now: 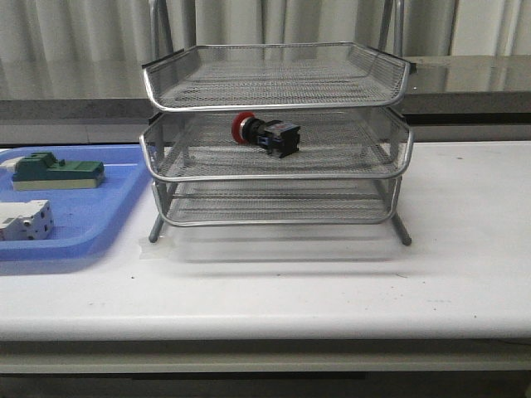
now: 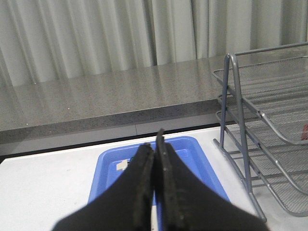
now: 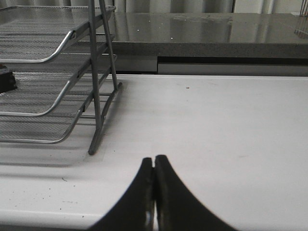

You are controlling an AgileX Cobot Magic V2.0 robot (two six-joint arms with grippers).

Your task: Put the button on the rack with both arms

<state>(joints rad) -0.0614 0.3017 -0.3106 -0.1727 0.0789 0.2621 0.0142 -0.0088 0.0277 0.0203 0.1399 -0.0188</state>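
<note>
The button [image 1: 265, 134], with a red cap and a black and blue body, lies on its side on the middle tier of the silver wire-mesh rack [image 1: 276, 170] in the front view. A dark edge of it [image 3: 6, 81] shows in the right wrist view, on the rack [image 3: 57, 77]. My left gripper [image 2: 155, 144] is shut and empty, held above the blue tray, with the rack [image 2: 269, 139] off to its side. My right gripper [image 3: 154, 161] is shut and empty over bare table beside the rack. Neither gripper shows in the front view.
A flat blue tray [image 1: 99, 220] lies left of the rack and holds a green block [image 1: 56, 172] and a white terminal block [image 1: 25, 220]. The tray [image 2: 202, 159] also shows under the left gripper. A grey counter [image 1: 465, 83] and curtains stand behind the white table [image 1: 465, 249].
</note>
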